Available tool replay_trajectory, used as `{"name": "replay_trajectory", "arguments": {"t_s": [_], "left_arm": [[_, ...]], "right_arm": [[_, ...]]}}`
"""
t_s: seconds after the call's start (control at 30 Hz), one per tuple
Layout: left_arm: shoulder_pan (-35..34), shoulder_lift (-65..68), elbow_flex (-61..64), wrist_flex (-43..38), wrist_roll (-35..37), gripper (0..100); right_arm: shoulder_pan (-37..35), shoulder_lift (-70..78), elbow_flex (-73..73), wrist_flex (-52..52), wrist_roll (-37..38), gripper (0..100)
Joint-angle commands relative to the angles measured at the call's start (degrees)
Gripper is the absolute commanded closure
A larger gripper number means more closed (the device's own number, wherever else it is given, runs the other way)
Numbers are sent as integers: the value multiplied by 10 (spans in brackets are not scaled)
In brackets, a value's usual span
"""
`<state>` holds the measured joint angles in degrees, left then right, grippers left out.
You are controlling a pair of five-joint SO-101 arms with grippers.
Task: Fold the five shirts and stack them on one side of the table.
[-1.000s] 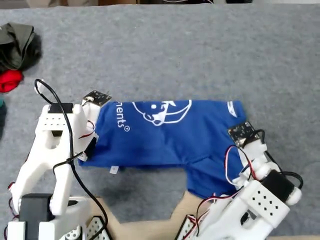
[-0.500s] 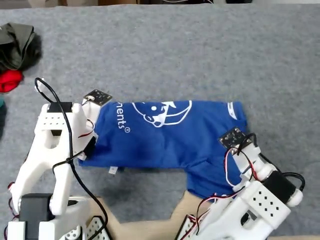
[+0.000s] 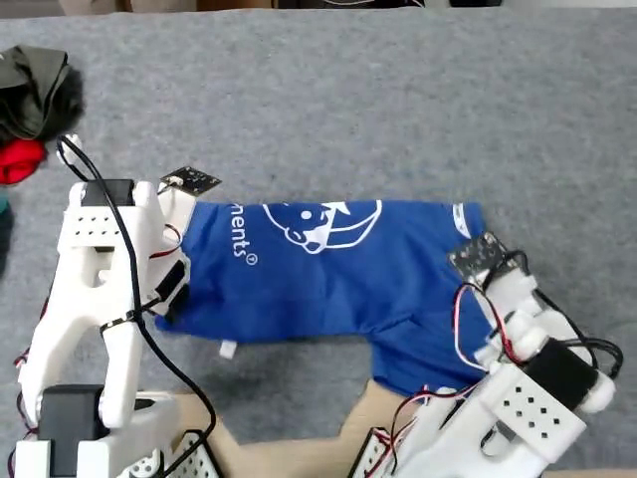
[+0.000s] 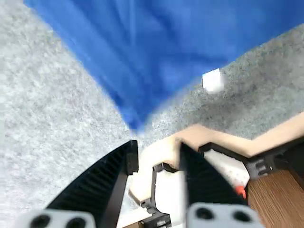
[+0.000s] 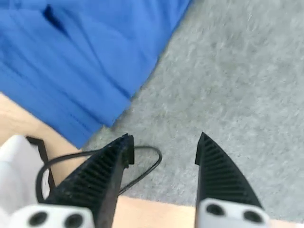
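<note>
Blue shirt (image 3: pixel 328 269) lies flat, long axis running arm to arm. Left gripper (image 4: pixel 156 149) over its left corner, fingers parted. Right gripper (image 5: pixel 164 142) just off its right edge, fingers wide.

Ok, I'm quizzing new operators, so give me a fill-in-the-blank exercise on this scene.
The shirt spread on the table is ____.
The left end effector and the right end effector both stand ____, holding nothing.
The crumpled garment beside the dark clothes is ____.
Missing words: blue; open; red.
</note>
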<state>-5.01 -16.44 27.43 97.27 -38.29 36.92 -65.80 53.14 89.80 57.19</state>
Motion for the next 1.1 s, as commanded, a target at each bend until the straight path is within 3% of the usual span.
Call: {"name": "replay_trajectory", "arguments": {"t_s": [0.0, 0.2, 0.4, 0.6, 0.87, 1.07], "left_arm": [[-4, -3, -25, 17, 0, 681], [-5, -1, -80, -16, -1, 695], [-2, 0, -78, -207, 0, 693], [-1, 4, -24, -350, 56, 693], [-19, 149, -83, -369, 76, 693], [-45, 285, -207, -345, 185, 693]], "right_arm": [[-51, -6, -39, 0, -51, 774], [-125, 1, -50, -94, -164, 775], [-208, 122, -100, -168, -287, 775], [-227, 336, -247, -185, -388, 775], [-231, 576, -453, -161, -462, 775], [-233, 728, -603, -98, -521, 775]]}}
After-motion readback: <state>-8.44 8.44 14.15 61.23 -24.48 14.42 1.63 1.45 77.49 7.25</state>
